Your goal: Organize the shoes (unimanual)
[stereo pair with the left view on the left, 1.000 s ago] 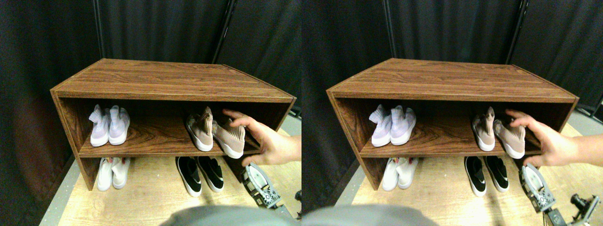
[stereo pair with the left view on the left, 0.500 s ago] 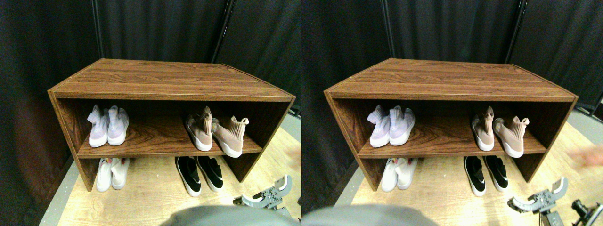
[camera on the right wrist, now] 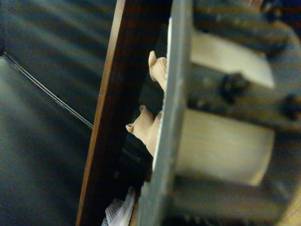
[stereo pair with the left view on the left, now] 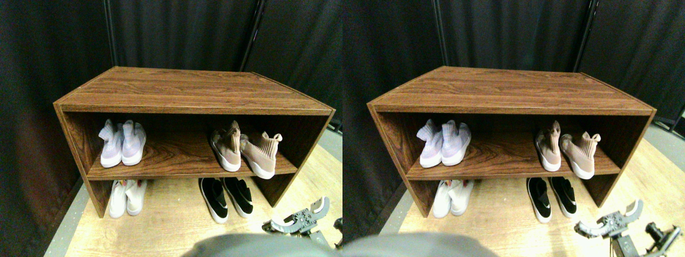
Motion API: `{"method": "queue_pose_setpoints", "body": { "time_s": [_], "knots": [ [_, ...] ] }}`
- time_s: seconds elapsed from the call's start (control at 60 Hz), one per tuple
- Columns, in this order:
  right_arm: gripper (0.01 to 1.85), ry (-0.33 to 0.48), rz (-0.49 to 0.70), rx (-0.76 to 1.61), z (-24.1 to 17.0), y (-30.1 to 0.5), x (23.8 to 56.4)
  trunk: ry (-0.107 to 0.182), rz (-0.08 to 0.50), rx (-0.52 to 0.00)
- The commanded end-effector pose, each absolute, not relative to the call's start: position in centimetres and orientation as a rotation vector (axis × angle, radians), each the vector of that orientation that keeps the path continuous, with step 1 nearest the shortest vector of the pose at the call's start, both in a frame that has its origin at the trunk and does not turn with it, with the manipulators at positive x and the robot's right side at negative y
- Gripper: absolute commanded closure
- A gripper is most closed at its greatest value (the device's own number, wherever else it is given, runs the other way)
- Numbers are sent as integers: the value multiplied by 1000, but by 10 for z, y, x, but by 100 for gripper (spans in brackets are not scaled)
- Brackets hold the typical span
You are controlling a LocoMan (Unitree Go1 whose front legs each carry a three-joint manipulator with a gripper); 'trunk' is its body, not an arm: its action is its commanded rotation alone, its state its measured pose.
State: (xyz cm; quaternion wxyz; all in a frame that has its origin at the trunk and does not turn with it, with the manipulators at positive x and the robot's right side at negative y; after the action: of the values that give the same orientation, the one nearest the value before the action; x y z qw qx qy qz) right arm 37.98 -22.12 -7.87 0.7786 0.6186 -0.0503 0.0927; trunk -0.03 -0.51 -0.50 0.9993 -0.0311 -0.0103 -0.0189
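A: The fingers [stereo pair with the left view on the left: 321,204] of the right gripper [stereo pair with the left view on the left: 297,218] are spread wide with nothing between them; the gripper hangs low over the wooden floor [stereo pair with the left view on the left: 176,227], in front of and to the right of the shelf unit [stereo pair with the left view on the left: 192,91], well apart from every shoe.

B: And where do the shoes stand?

A: On the middle shelf board [stereo pair with the left view on the left: 176,160], the lavender pair [stereo pair with the left view on the left: 122,143] stands at the left, its two shoes touching side by side, heels toward the camera. At the right of the same board is the pinkish-beige pair: the left beige shoe [stereo pair with the left view on the left: 227,147] is roughly square to the shelf edge, while the right beige shoe [stereo pair with the left view on the left: 260,154] is skewed, its heel at the board's front edge and its heel cuff swung away from its partner. On the floor beneath, the white pair [stereo pair with the left view on the left: 127,195] stands at the left and the black pair [stereo pair with the left view on the left: 227,198] to the right, each pair parallel.

B: What does the wrist view add?

A: Little. The jaw frame fills most of it; past it show the shelf's brown edge and the two beige ankle cuffs [camera on the right wrist: 157,68], with a pale shoe at the margin.

B: Which step is in hand, then?

A: Judged from the layout, three pairs already stand neat, so the skewed beige shoe is the likely target. The spread jaws suit an approach to its cuff or heel; the shelf's top panel limits clearance from above.
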Motion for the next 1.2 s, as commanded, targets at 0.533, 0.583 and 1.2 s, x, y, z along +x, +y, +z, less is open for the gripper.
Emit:
{"method": "queue_pose_setpoints", "body": {
  "time_s": [0.533,0.583,1.2],
  "knots": [
    [29,-86,184,1378,-77,-227,419,-36,-53,-85],
    [29,-82,178,1376,-78,-228,423,-35,-53,-85],
    [33,-42,54,1417,-105,-241,476,-42,-41,-86]
  ]
}}
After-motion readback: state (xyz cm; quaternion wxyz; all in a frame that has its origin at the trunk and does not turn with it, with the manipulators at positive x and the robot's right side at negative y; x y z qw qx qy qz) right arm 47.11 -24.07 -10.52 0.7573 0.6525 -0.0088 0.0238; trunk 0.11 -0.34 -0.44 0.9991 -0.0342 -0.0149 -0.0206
